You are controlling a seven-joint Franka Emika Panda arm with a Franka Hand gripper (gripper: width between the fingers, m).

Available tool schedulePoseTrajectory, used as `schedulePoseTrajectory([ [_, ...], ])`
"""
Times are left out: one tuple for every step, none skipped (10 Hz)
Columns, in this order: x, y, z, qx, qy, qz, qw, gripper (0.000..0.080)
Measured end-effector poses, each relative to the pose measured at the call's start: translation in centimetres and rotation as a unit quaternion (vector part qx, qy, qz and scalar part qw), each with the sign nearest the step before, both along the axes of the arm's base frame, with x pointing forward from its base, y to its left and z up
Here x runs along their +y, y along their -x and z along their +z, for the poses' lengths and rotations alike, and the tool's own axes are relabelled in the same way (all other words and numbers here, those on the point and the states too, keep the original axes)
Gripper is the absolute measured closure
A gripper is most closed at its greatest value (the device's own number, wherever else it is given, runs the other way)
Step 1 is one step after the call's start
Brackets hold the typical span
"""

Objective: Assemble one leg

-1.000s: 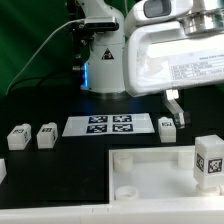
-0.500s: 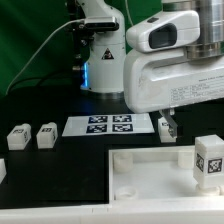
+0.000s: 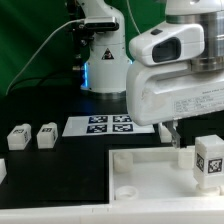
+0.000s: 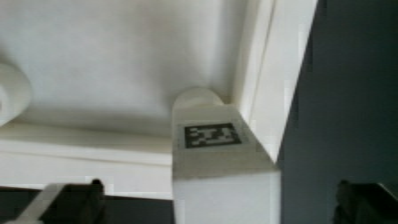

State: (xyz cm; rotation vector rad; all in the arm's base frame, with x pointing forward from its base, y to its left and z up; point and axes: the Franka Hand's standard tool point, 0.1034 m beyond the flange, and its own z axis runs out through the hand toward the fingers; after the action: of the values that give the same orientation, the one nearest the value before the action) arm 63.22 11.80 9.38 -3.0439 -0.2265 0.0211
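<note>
In the wrist view one leg [image 4: 222, 150], a white block with a square tag near its far end, stands upright between my gripper's [image 4: 222, 198] two dark fingers [image 4: 71, 200]. A gap shows on each side of the leg, so the jaws stand open. The leg's tagged tip points down into a corner of the white panel [image 4: 107, 90]. In the exterior view my gripper [image 3: 172, 135] is low at the panel's [image 3: 140, 172] far right corner. The arm does not hide that leg there. The leg stands in the panel.
Two more legs [image 3: 17, 137] [image 3: 46, 135] lie at the exterior view's left, and the one between my fingers stands at the right in the panel. The marker board [image 3: 108, 125] lies behind the panel. The robot's base [image 3: 100, 60] stands at the back.
My gripper has come down and moved toward the exterior view's right, from above the table to the panel's far right corner. The leg seen under it before is now partly hidden.
</note>
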Motion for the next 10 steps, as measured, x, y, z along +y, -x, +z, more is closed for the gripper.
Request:
schedulePoseTrajectory([
  [0.28,-0.47,-0.28,-0.001,0.000,-0.005,1.000,0.0151],
  [0.49,-0.49,-0.48,0.000,0.000,-0.007,1.000,0.0151],
  [0.41,-0.47,-0.49,0.000,0.000,-0.007,1.000,0.0151],
  [0.38,-0.47,-0.51,0.000,0.000,-0.009,1.000,0.0236],
  [0.40,-0.45,-0.52,0.002,0.000,-0.029,1.000,0.0371],
  [0.40,-0.45,-0.52,0.003,0.000,-0.039,0.999,0.0371],
  [0.31,-0.48,-0.52,0.006,0.001,-0.075,0.997,0.0503],
  [0.23,-0.49,-0.52,0.010,0.002,-0.125,0.992,0.0503],
  [0.17,-0.50,-0.53,0.014,0.003,-0.168,0.986,0.0502],
  [0.11,-0.52,-0.58,0.017,0.004,-0.225,0.974,0.0502],
])
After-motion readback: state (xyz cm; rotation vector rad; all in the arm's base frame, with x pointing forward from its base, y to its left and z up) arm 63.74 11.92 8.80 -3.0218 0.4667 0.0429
